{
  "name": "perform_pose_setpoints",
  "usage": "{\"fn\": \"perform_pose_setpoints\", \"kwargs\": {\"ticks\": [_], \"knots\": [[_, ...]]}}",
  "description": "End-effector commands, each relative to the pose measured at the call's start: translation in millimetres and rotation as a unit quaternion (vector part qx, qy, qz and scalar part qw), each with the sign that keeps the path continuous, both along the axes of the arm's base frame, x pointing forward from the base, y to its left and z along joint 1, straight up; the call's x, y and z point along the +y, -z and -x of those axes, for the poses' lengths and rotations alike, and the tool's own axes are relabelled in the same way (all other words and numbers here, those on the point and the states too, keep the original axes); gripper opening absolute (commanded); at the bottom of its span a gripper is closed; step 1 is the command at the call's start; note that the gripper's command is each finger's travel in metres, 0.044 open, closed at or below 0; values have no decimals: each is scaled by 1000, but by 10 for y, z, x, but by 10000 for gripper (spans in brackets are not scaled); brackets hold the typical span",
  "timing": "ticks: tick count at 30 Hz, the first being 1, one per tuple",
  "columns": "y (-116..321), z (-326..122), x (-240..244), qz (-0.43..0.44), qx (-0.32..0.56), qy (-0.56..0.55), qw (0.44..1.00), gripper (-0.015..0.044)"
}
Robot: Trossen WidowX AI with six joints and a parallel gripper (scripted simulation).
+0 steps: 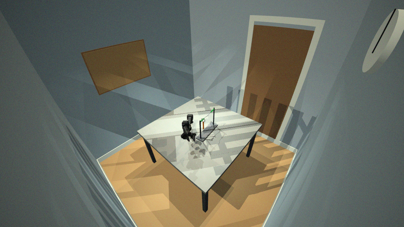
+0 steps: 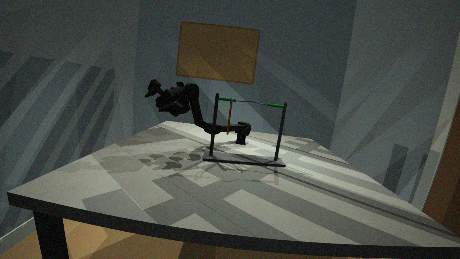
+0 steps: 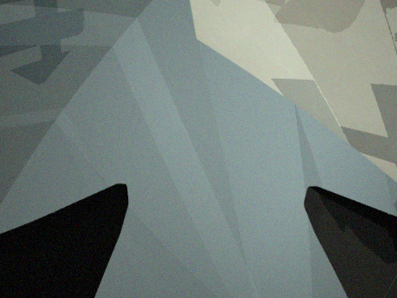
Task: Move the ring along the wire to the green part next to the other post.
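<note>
The ring (image 2: 230,103) hangs on the near green part (image 1: 201,120) (image 2: 223,99) beside one post (image 1: 200,130) (image 2: 214,125), close to that green part's inner end. Its orange handle (image 1: 203,125) (image 2: 229,121) points down, nearly upright. The thin grey wire (image 2: 252,101) runs to the other green part (image 1: 212,110) (image 2: 275,105) at the other post (image 1: 213,117) (image 2: 280,132). My gripper (image 1: 191,140) (image 2: 153,103) (image 3: 218,195) is open and empty. It is well away from the ring, out past the near post in the exterior view. Ring and handle are out of the wrist view.
The posts stand on a dark base plate (image 2: 244,162) on the table (image 1: 204,177) (image 2: 106,199). The arm's base (image 2: 240,138) stands behind the wire frame in the exterior view, with the arm reaching left past the near post. The wrist view shows wall and tabletop.
</note>
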State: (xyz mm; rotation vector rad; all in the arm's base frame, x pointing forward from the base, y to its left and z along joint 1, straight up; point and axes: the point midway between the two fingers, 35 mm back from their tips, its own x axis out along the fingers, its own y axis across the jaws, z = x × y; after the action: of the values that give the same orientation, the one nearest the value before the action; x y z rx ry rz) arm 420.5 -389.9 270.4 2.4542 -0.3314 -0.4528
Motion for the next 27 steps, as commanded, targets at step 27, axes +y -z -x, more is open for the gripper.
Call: {"fn": "perform_pose_setpoints", "kwargs": {"ticks": [27], "knots": [[-1480, 1829, -582, 201, -94, 208, 953, 160]]}}
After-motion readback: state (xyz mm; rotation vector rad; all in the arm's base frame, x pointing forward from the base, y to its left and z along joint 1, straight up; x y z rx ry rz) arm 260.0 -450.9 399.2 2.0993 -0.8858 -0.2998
